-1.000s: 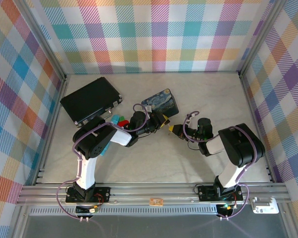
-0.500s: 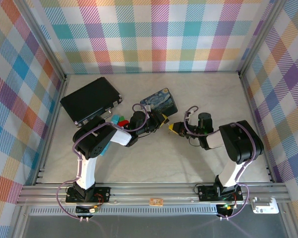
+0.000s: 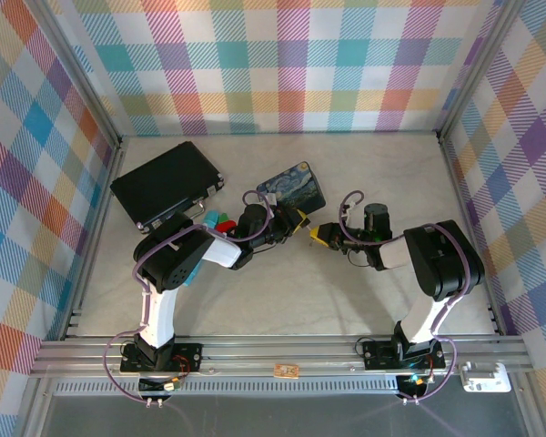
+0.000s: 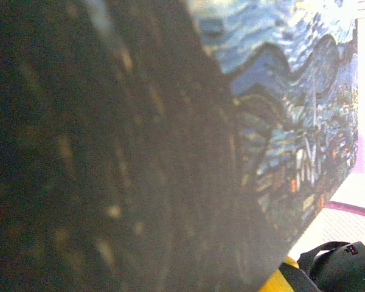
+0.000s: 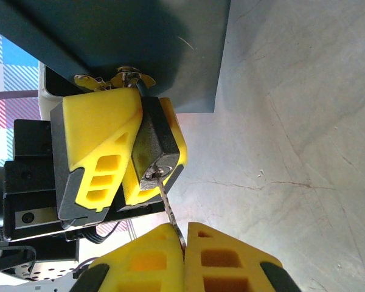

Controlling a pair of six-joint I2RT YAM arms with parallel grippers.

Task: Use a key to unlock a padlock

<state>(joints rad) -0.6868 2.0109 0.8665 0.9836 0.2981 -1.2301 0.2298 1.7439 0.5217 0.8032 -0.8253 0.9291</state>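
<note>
The padlock (image 5: pixel 153 146), small with a dark squarish body, sits clamped between the yellow fingers (image 5: pixel 97 146) of my left gripper (image 3: pixel 300 224), keyhole end facing the right wrist camera. My right gripper (image 5: pixel 184 243) is shut on the thin silvery key (image 5: pixel 168 204). The key's tip touches the keyhole (image 5: pixel 157 174). From above, the two grippers meet tip to tip at mid-table, with the right gripper (image 3: pixel 320 235) just right of the left one. The padlock's shackle end is mostly hidden behind the fingers.
The blue starry-night tin (image 3: pixel 294 187) lies just behind the grippers and shows close up in the left wrist view (image 4: pixel 292 121). A black case (image 3: pixel 166 185) lies at the back left. Small red (image 3: pixel 226 225) and turquoise (image 3: pixel 193 269) items lie by the left arm.
My right gripper has turned slightly, its fingers staying in nearly the same place by the left gripper. The left arm has not moved.
</note>
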